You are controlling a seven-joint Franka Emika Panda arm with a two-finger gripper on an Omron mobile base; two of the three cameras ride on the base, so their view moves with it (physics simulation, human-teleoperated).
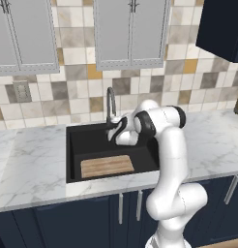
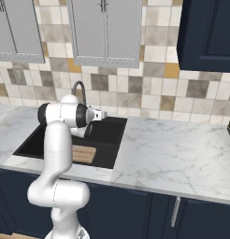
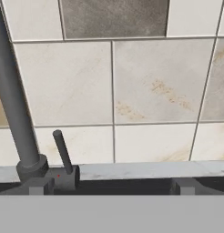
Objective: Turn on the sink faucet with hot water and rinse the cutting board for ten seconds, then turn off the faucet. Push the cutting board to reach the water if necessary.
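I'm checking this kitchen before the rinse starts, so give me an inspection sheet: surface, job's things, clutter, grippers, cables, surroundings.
Surface: white marbled counter around a black sink.
Job's things: cutting board lies flat on the basin floor near the front wall; faucet stands at the back rim, its lever upright; no water running.
Clutter: nothing seen.
Grippers: gripper open, empty, facing the backsplash to the right of the lever, not touching it.
Cables: nothing seen.
Surroundings: tiled backsplash, grey wall cabinets, dark blue base cabinets.

cutting board (image 1: 107, 166) in sink (image 1: 75, 145) at its front, faucet (image 1: 111, 104) behind sink, against wall
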